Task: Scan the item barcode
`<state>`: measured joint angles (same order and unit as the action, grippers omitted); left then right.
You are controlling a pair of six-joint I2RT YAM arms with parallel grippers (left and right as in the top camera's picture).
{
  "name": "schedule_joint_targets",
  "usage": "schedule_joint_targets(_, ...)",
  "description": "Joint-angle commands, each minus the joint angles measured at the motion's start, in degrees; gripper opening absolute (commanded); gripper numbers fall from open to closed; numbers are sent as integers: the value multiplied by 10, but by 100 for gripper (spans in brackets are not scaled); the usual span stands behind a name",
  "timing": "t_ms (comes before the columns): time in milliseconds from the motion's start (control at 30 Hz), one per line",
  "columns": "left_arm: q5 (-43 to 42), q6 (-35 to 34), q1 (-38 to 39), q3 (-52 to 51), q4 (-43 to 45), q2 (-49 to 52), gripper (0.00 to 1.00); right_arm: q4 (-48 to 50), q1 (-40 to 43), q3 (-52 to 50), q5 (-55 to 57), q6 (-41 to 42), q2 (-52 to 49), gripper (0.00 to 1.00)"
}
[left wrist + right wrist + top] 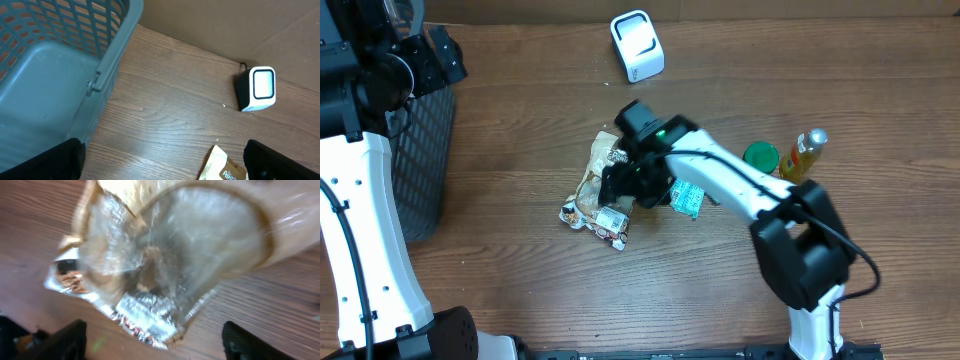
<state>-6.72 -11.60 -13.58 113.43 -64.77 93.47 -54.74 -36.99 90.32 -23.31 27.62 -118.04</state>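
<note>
Right gripper [625, 185], jaws wide and holding nothing, hangs just over the snack bag [590, 180], which lies lengthwise up-frame toward the scanner [637, 45]; left gripper [160, 167], wide open too, sits well off.

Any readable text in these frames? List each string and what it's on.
"Pan": the start of a word, cut off by the frame edge, on the snack bag in the left wrist view.
White label on that bag: blurred, unreadable.
Teal packet: print too small to read.
Yellow bottle: too small to read.
Barcode scanner: no text seen.
</note>
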Motion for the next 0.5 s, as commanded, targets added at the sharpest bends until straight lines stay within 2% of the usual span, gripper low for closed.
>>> schedule_joint_targets(0,-3,9,1,14,1,2,100,1,30,21,-18,-62,46,91)
schedule_joint_targets(133,-3,9,1,14,1,2,100,6,61,19,-11,-106,43,96)
schedule_joint_targets(267,-3,9,1,14,1,2,100,9,89,19,3,-113,34,100)
schedule_joint_targets(467,-3,9,1,14,1,2,100,25,102,14,10,-115,19,100)
